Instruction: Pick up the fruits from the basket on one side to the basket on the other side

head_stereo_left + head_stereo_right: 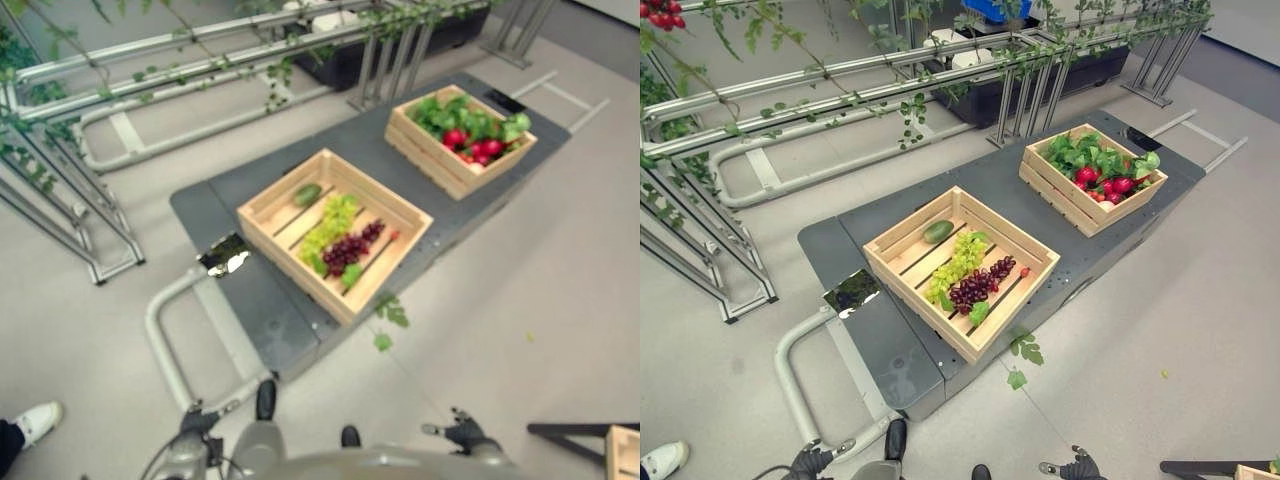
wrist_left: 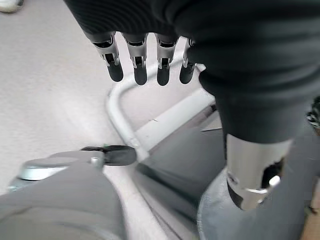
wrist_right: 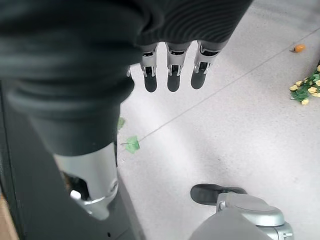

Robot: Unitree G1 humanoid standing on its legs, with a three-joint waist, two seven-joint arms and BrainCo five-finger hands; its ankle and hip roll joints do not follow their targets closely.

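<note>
Grey platform (image 1: 890,350) carries our two wooden crates: the near crate (image 1: 962,268) holds grapes (image 1: 978,284), the far crate (image 1: 1092,177) red fruit (image 1: 1110,183). Our left hand (image 2: 145,60) and right hand (image 3: 172,67) hang spread, empty.

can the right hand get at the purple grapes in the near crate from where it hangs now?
Probably not yet: the right hand hangs open over the floor, while the purple grapes lie in the near crate well ahead. Nothing blocks the way.

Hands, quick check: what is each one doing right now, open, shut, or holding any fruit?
Left hand: open, fingers straight, holding nothing.
Right hand: open, fingers straight, holding nothing.
</note>
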